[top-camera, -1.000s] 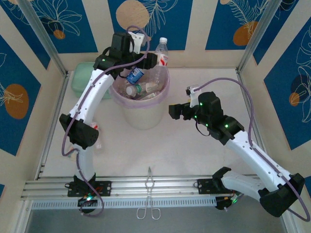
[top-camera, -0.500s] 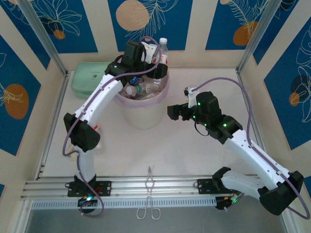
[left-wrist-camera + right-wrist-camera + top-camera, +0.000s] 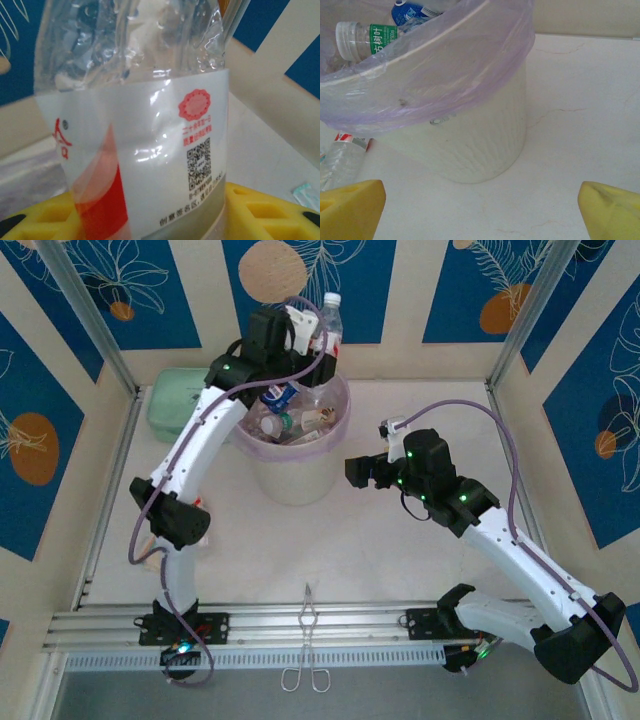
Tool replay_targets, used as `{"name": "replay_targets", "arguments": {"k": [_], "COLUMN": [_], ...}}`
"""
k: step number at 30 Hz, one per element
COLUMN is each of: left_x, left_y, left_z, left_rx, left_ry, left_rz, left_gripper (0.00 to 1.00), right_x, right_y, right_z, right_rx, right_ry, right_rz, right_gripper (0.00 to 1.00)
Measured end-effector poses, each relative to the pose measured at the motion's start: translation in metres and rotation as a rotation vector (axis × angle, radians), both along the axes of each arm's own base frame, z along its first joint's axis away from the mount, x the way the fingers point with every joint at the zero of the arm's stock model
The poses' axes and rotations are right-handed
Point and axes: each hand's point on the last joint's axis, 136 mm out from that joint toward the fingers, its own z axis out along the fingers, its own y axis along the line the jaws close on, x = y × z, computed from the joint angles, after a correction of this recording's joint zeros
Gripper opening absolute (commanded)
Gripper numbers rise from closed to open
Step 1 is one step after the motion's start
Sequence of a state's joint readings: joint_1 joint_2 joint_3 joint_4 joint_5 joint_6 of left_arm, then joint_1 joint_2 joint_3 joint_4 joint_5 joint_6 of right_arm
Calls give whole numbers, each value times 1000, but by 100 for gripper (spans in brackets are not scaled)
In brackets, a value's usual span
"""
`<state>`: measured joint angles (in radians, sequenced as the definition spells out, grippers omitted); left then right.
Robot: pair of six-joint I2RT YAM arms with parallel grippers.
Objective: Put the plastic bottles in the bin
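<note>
The left gripper (image 3: 320,343) pinched the upright bottle (image 3: 145,150) at the bin's (image 3: 300,480) 12 o'clock, seemingly to lift it in; the right gripper (image 3: 480,202) gaped empty at 3 o'clock.

The left hand (image 3: 316,340) has shifted slightly right along the bin's (image 3: 300,480) far rim. Its fingers have narrowed onto the upright red-labelled bottle (image 3: 331,312), whose cap now shows higher in the top view.

Bottles (image 3: 292,422) in lilac-lined bin (image 3: 300,482); upright bottle (image 3: 331,318) by rim
</note>
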<state>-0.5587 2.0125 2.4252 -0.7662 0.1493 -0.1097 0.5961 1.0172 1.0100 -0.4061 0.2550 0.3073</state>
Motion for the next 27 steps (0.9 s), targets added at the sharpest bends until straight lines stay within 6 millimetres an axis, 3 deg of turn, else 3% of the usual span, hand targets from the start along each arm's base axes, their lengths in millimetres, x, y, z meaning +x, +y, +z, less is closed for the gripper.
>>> {"name": "replay_targets", "arguments": {"k": [4,7,10,15,17,19,21,27], "left_x": [-12,-25,-33,-40,-43,-45,-46,-48], "left_y": [25,48,69,85,87,89,89,91], "left_z": [40,46,32,-22,-42,-54,-61,-53], "left_rx": [63,172,316,560,634,687,717,733], "left_ry": [-116,-150,-144,-74,-51,-41,-40,-80], "left_rz": [22,33,33,-47,-98,-141,-169,-182], "left_gripper": [49,47,47,57,66,83,100,100], "right_x": [0,0,0,1,1,1,1,1], "right_y": [0,0,-1,-1,-1,-1,-1,-2], "right_z": [0,0,0,0,0,0,0,0], "right_rx": [0,0,0,0,0,0,0,0], "right_ry": [0,0,0,0,0,0,0,0], "right_rz": [-1,-2,-2,-5,-5,-5,-5,-7], "right_gripper": [99,99,99,99,99,99,99,99]}}
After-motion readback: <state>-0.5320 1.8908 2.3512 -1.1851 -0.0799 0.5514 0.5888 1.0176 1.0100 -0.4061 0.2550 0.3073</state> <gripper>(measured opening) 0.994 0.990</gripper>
